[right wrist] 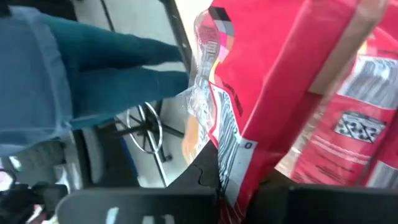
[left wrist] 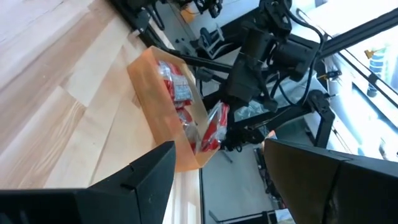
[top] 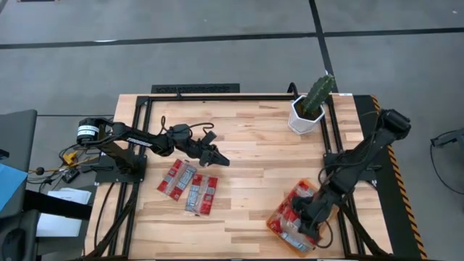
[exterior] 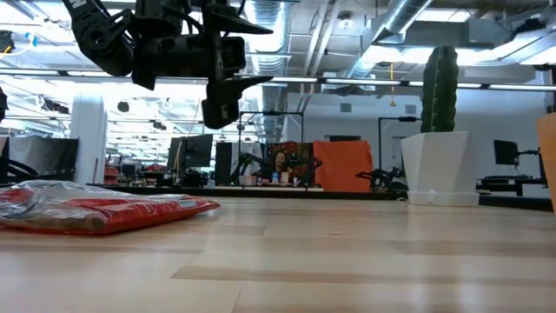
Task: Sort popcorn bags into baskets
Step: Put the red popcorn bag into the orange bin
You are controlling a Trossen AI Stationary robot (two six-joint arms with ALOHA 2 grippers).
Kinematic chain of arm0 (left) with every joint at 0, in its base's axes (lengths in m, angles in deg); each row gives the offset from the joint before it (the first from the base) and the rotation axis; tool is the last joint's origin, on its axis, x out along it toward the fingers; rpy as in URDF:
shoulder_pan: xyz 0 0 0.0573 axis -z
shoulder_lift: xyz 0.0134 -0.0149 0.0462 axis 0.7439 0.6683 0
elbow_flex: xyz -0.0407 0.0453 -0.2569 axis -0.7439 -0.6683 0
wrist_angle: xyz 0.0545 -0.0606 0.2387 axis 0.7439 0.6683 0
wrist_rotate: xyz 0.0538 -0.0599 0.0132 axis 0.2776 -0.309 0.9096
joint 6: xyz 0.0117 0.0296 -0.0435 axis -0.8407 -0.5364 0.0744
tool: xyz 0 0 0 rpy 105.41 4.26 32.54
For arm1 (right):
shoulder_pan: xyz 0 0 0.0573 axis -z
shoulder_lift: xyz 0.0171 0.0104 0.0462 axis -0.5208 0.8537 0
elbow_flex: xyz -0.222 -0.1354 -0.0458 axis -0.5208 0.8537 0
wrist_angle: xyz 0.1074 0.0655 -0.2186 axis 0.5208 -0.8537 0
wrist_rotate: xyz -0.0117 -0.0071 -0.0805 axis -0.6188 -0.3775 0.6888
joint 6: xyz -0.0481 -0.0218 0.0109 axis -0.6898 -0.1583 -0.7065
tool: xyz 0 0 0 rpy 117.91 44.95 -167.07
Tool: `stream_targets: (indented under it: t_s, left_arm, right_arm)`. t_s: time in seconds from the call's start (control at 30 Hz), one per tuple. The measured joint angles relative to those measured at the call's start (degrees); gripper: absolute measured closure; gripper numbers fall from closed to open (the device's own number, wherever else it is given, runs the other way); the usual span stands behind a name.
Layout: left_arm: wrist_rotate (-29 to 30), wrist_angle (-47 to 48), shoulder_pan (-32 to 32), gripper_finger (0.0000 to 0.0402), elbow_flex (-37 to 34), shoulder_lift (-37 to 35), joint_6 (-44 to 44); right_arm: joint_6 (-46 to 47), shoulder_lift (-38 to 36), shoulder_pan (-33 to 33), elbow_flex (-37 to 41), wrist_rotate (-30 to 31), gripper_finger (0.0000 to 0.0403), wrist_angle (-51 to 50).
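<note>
Two red popcorn packets [top: 190, 186] lie flat on the wooden table left of centre; they also show in the low view [exterior: 95, 209]. The orange basket [top: 274, 220] stands at the near right and holds several packets; its wall also shows in the left wrist view [left wrist: 155, 93]. My right gripper [top: 310, 212] is over the basket, shut on one red packet [left wrist: 214, 127]. My left gripper [top: 220, 157] is open and empty, above the table just far-right of the two packets. My right gripper pinches the red packet between its two fingers at one end [right wrist: 239, 180], coming from above. The packet hangs upright below the fingers over the basket's near part. Whether its lower end touches the packets inside cannot be told.
A white pot with a cactus [top: 310, 109] stands at the far right. A black frame [top: 217, 96] runs along the table's far and side edges. A person's legs in blue trousers [right wrist: 93, 68] show on the left of the right wrist view.
</note>
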Motion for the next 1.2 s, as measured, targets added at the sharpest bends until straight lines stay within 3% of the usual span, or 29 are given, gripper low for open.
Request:
stream_targets:
  t_s: [0.23,0.47,0.73,0.97,1.1,1.2]
  left_arm:
    - [-0.1,0.93,0.0,0.0168,0.0,0.01,0.0]
    - [-0.7,2.19,-0.31,0.0168,0.0,0.01,-1.33]
    - [-10.81,4.0,-2.13,0.0168,0.0,0.01,-0.55]
    - [-18.35,13.08,-5.89,0.0168,0.0,0.01,-4.59]
    - [-17.88,22.99,-7.79,0.0168,0.08,-1.34,-9.21]
    - [-14.96,37.23,-8.29,0.0168,1.49,-4.63,-16.31]
  right_arm:
    - [-0.16,1.49,1.0,0.0,-0.76,0.0348,0.57]
    - [-0.02,1.49,1.69,0.0,-2.22,0.0272,-0.08]
    - [0.96,1.49,2.94,0.0,-3.12,0.0186,-2.75]
    - [0.89,-3.39,5.25,0.0,-3.9,0.0186,-8.01]
    - [1.35,-9.19,7.32,-0.02,-2.63,0.0201,-12.2]
    - [1.35,-13.53,8.41,-0.02,1.79,0.0212,-13.21]
